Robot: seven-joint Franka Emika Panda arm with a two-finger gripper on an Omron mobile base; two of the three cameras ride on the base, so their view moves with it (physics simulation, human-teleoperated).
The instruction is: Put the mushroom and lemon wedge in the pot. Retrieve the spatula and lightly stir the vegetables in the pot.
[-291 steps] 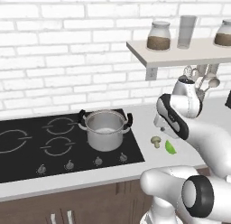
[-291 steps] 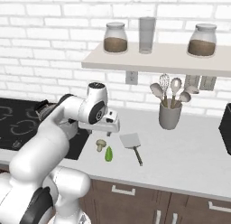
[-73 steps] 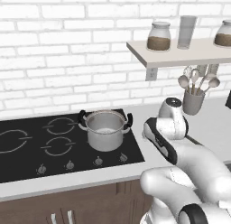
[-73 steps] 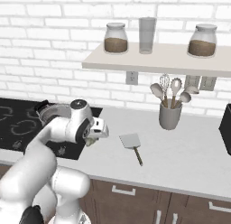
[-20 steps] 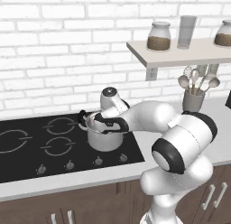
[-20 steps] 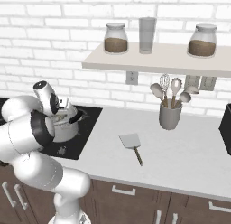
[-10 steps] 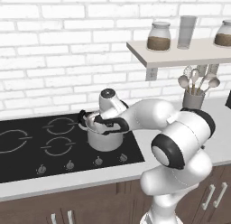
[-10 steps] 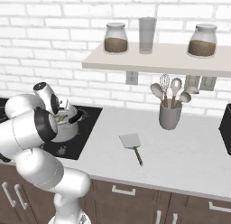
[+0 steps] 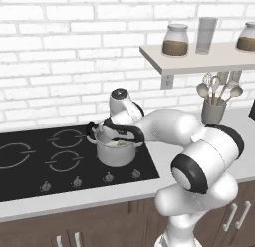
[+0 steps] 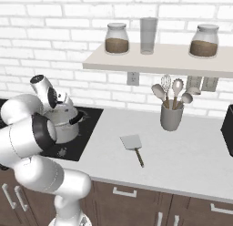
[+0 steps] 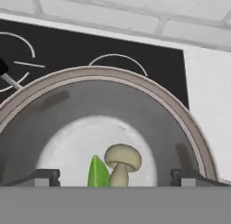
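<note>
Steel pot (image 9: pixel 115 152) sits left of centre on the hob (image 9: pixel 45 159), hand (image 11: pixel 115 175) over its mouth, fingers apart, gripping nothing. Lemon wedge (image 11: pixel 98 171) and mushroom (image 11: pixel 121 161) lie touching on the pot floor. Spatula (image 10: pixel 134 146) lies on the desk (image 10: pixel 182 156), right of the pot.

A black cooktop (image 9: pixel 35 161) sat at the left of the table (image 10: pixel 191 161). At the right, a grey cup (image 10: pixel 171 116) held spoons and a whisk. On the shelf (image 10: pixel 154 64) above stood two jars (image 10: pixel 117 38) and a glass (image 10: pixel 148 35).
</note>
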